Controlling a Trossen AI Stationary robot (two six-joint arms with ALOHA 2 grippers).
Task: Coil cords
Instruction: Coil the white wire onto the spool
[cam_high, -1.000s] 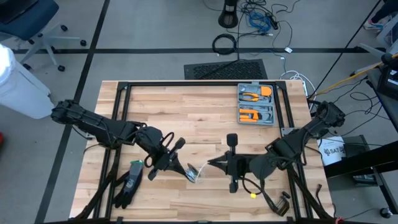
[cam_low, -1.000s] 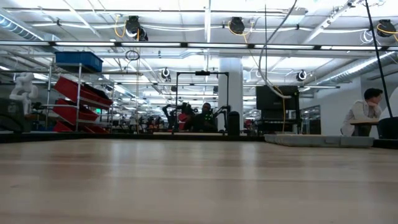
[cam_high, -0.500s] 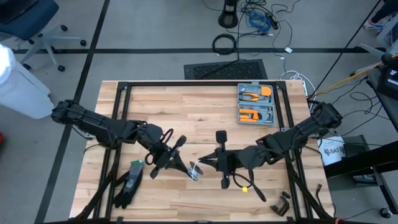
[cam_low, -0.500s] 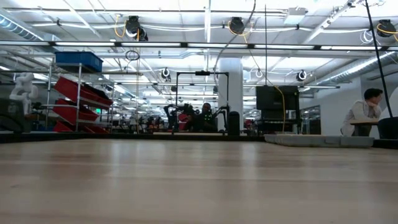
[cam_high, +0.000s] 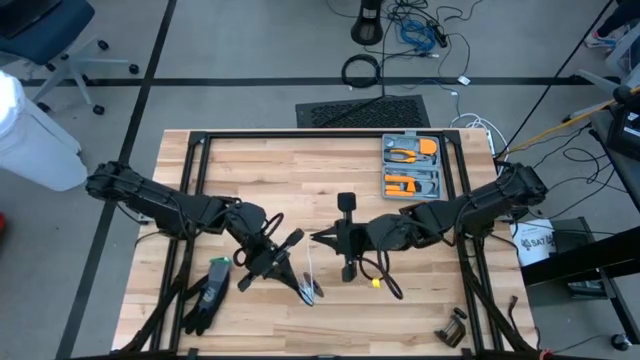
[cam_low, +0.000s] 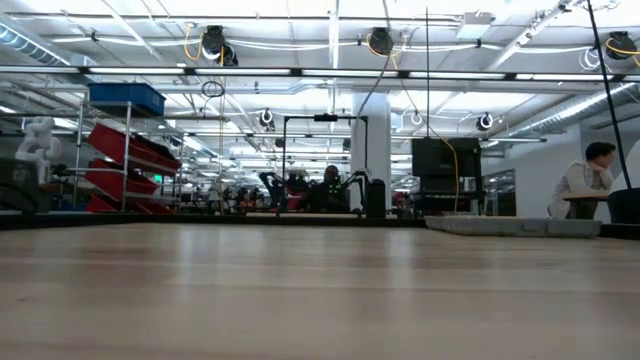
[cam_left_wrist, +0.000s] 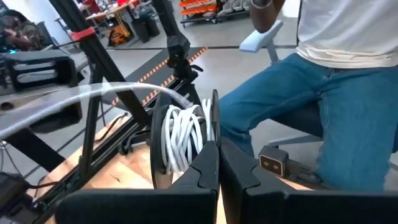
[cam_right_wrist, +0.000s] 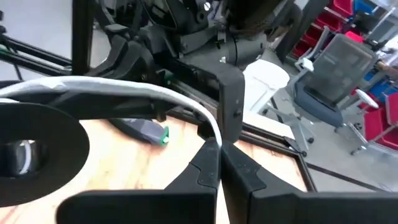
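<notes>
The cord is wound into a small bundle of white loops between dark discs, also seen as the bundle near the table's front middle. My left gripper is shut on it. From the bundle a free white strand runs toward the far edge, where my right gripper is shut on it. Both grippers are above the table. The low view shows neither gripper nor cord. My left gripper pinches the bundle by its dark rim between the two fingers, coming nearly level from the table's left. The bundle is lifted clear, its discs standing on edge. My right gripper pinches the white strand between its two fingertips, coming nearly level from the table's right, fingers across the cord. The strand arcs away from the fingers toward the bundle, clear of the table.
A grey case of orange tools lies at the far right. A black glove-like item lies near the front left, a small dark object at the front right. Black frame rails border the table. A person in jeans sits beyond it.
My right gripper has moved toward the table's left and far edges, still shut on the strand, so that more cord stretches between it and the bundle. My left gripper has turned a little in place, and the bundle has shifted slightly toward the near edge.
</notes>
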